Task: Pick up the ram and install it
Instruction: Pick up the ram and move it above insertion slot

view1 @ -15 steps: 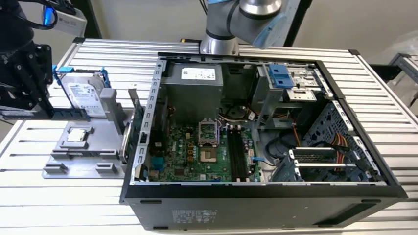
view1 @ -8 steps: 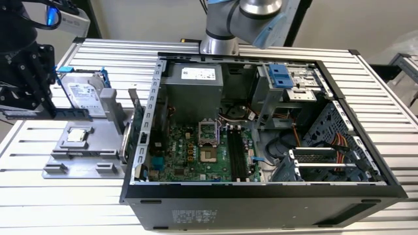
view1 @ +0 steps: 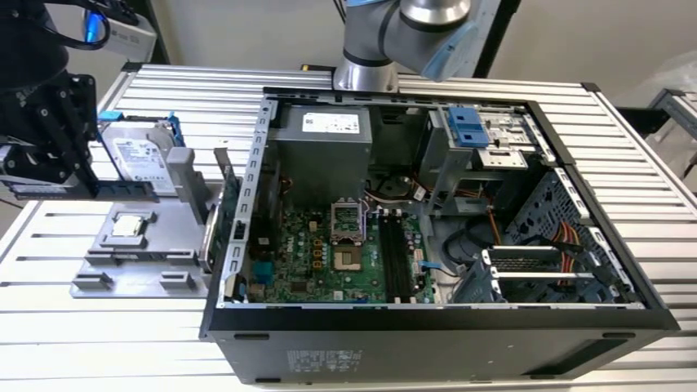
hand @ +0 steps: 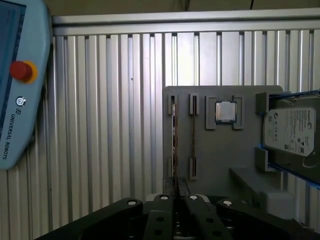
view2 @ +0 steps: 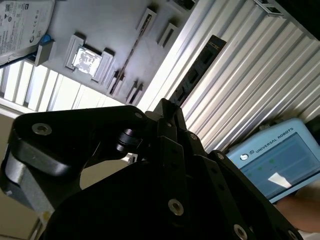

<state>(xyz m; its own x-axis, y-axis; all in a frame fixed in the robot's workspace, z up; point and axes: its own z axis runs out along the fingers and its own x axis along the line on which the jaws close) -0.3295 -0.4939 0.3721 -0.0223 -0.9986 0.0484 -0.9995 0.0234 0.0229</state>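
Gripper (hand: 175,199) jaws pinched the ram (view2: 196,72), seen edge-on in the first wrist view. The stick ran out beyond the fingertips, over the gray tray (view1: 142,273), along its edge farthest from the hard drive (view1: 436,327).

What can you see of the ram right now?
The ram is a long, narrow, thin stick. In the second wrist view it looks dark, with a row of chips along its face. In the first wrist view it is edge-on, a thin line. The gripper's jaws are shut on it. In the exterior view it is held level above the ribbed table, in front of the hard drive, to that view's left of the open case and not in it.
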